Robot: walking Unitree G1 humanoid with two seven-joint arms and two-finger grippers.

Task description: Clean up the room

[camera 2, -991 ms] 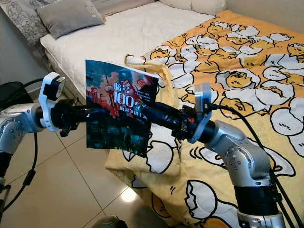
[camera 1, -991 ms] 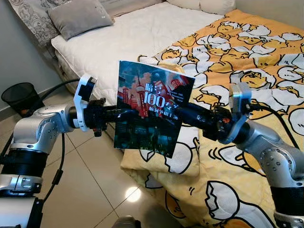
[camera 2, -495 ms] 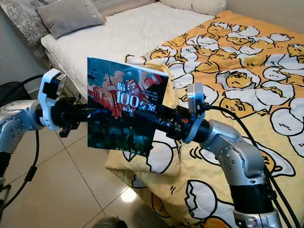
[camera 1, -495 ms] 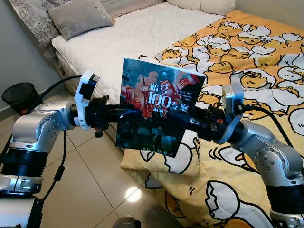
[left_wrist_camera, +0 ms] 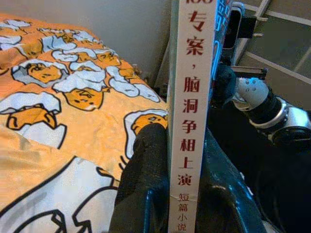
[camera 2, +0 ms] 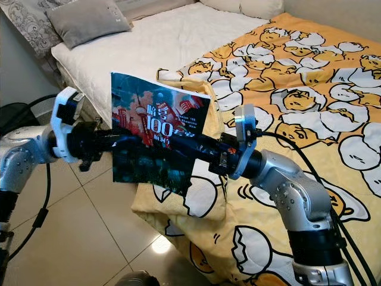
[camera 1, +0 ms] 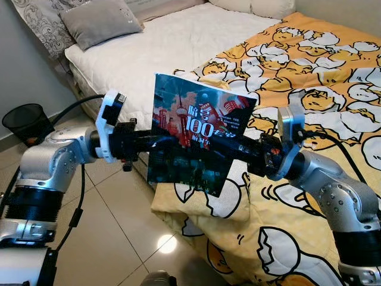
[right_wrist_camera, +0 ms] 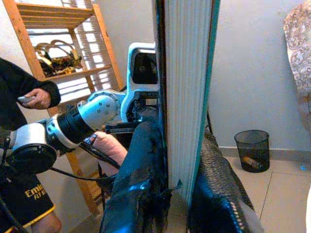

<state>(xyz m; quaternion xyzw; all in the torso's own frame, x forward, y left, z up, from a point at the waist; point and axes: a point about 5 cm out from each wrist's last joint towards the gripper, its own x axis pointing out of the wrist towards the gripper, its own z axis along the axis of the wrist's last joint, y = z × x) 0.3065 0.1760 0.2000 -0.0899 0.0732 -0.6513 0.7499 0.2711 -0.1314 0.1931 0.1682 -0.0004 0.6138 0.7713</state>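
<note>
A paperback book (camera 1: 199,134) with a dark red-and-blue city cover and white "100" lettering is held upright in the air in front of me, above the bed's edge. My left gripper (camera 1: 156,143) is shut on its left side, the spine (left_wrist_camera: 192,111) squeezed between the black fingers (left_wrist_camera: 146,170). My right gripper (camera 1: 233,150) is shut on the opposite side, the white page edges (right_wrist_camera: 187,97) clamped between its fingers (right_wrist_camera: 141,165). Black fingers of both grippers reach across the cover in the eye views.
Behind the book lies a bed with a yellow egg-cartoon duvet (camera 1: 309,77), a bare white mattress (camera 1: 172,42) and a grey pillow (camera 1: 98,21). A black wastebasket (camera 1: 27,122) stands on the tiled floor (camera 1: 113,238) at left. A person (right_wrist_camera: 24,97) stands by a wooden shelf (right_wrist_camera: 58,43).
The book has shifted slightly to the right and turned a little. My right wrist has drawn closer to it. Both grippers keep their hold.
</note>
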